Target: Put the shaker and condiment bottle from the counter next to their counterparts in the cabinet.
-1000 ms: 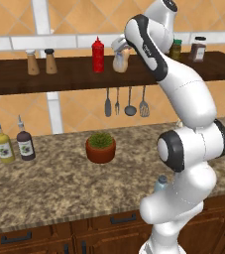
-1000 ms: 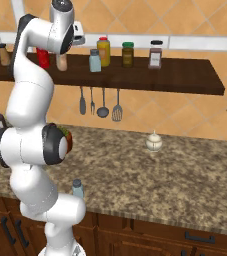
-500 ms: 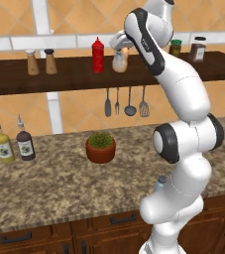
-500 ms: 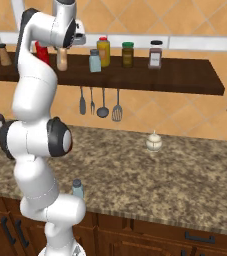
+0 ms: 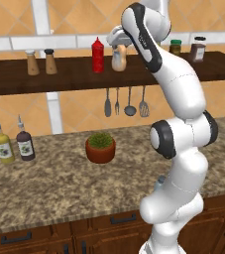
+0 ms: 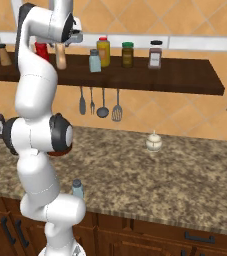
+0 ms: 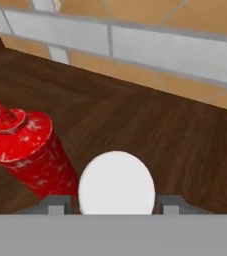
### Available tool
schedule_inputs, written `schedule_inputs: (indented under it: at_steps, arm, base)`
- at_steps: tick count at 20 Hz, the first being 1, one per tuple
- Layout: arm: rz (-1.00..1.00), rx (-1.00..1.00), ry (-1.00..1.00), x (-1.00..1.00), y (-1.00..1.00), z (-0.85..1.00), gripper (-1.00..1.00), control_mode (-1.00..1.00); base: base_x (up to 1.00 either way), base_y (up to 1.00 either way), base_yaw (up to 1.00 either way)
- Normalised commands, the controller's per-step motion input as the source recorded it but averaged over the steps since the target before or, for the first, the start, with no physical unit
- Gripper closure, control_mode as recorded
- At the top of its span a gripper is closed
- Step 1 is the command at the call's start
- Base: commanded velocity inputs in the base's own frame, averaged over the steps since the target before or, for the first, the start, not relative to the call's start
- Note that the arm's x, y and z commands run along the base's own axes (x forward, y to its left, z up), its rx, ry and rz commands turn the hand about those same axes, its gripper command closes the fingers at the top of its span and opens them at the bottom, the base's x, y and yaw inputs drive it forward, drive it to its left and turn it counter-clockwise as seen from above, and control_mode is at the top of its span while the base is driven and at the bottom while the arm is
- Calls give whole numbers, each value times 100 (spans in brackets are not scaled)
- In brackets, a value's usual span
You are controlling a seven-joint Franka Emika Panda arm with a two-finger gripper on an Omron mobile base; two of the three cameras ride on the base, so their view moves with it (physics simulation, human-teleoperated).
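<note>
The peach-orange condiment bottle [image 5: 119, 59] [image 6: 61, 56] stands upright on the dark wooden cabinet shelf [image 5: 59, 79] [image 6: 175, 77], just right of the red squeeze bottle [image 5: 98, 54] [image 7: 27, 147]. My gripper [image 5: 118, 41] [image 6: 68, 39] [image 7: 113, 202] hovers over its white cap [image 7: 116, 182], open, with a narrow gap between the cap and each finger. A pale blue-grey shaker [image 6: 94, 61] stands further right on the shelf. A second shaker [image 6: 77, 188] [image 5: 159, 184] sits on the granite counter [image 6: 185, 185] near its front edge, partly behind my arm.
Two wooden mills [image 5: 40, 61] stand at the shelf's left, and jars [image 6: 127, 54] at its right. Utensils [image 5: 126, 101] hang below the shelf. On the counter are two oil bottles [image 5: 14, 144], a potted plant [image 5: 100, 147] and a small white pot [image 6: 154, 141].
The jaws have parted from the condiment bottle's cap and the bottle stands on the shelf by itself. The arm's elbow has shifted slightly.
</note>
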Motion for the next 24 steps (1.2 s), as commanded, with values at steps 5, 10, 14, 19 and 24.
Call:
schedule_inputs:
  at_steps: [5, 10, 14, 19, 24]
  arm:
    - [0, 15, -1, 0, -22, 16, -100, -100]
    - [0, 15, -5, -1, -6, 31, -100, -100]
    - [0, 13, -9, 0, 0, 43, -100, -100]
    - [0, 7, -10, -32, 0, 16, -100, -100]
    - [-1, 2, -14, -70, -5, 0, -100, -100]
  base:
    - [0, 0, 0]
    - [0, 0, 0]
    - [0, 0, 0]
    - [0, 0, 0]
    - [0, 0, 0]
